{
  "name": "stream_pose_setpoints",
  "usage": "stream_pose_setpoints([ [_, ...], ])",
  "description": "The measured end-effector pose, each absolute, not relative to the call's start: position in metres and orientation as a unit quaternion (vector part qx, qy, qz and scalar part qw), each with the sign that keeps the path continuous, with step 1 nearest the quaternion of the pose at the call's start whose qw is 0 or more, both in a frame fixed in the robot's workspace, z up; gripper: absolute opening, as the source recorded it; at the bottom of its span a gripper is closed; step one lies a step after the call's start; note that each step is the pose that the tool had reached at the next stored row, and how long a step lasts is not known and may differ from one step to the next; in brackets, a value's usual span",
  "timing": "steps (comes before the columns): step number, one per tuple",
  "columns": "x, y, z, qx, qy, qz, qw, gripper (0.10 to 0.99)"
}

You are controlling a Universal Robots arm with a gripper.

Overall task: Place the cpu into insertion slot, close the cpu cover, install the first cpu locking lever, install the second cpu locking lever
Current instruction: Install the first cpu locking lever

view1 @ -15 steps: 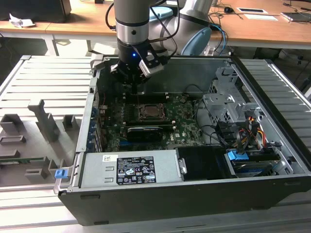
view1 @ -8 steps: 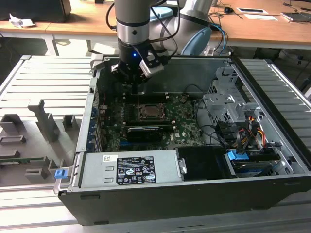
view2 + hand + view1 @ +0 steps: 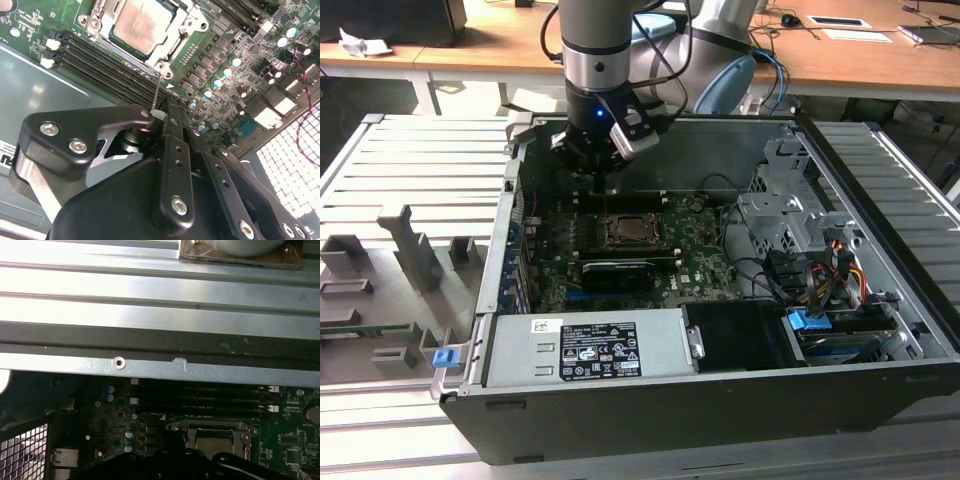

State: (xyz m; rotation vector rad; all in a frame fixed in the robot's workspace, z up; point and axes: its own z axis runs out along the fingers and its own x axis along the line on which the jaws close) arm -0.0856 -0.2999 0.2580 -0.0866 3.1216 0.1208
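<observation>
- An open computer case (image 3: 650, 420) lies on a ribbed metal counter (image 3: 410, 170), with the motherboard (image 3: 695, 262) facing up inside it.
- The arm (image 3: 598, 40) reaches down into the case near its back wall, and the gripper (image 3: 595, 168) hangs just above the board, beside the socket.
- In the second wrist view the gripper's (image 3: 172, 117) black fingers (image 3: 175, 150) sit close together, pinching the end of a thin wire lever (image 3: 156, 92) that rises from a corner of the socket.
- The cpu (image 3: 142, 25) lies flat in the insertion slot (image 3: 176, 46), its dull silver top showing through the cut-out of the cpu cover (image 3: 107, 34), which is down over it.
- In the exterior view the cpu (image 3: 623, 231) sits mid-board, between the memory slots and a long black card (image 3: 617, 273).
- The memory slots (image 3: 107, 67) run just beside the socket in the second wrist view; the first wrist view shows them (image 3: 202, 397) between the case wall (image 3: 160, 367) and the cover (image 3: 212, 429).
- A grey power supply (image 3: 590, 350) fills the near corner of the case, and a drive cage (image 3: 795, 215) with loose cables stands at the exterior view's right.
</observation>
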Motion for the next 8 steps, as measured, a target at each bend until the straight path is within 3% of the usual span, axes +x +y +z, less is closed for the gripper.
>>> stream_pose_setpoints([
  [8,-0.0766,-0.2999,0.2578,-0.027,0.999,0.039,0.008,0.106],
])
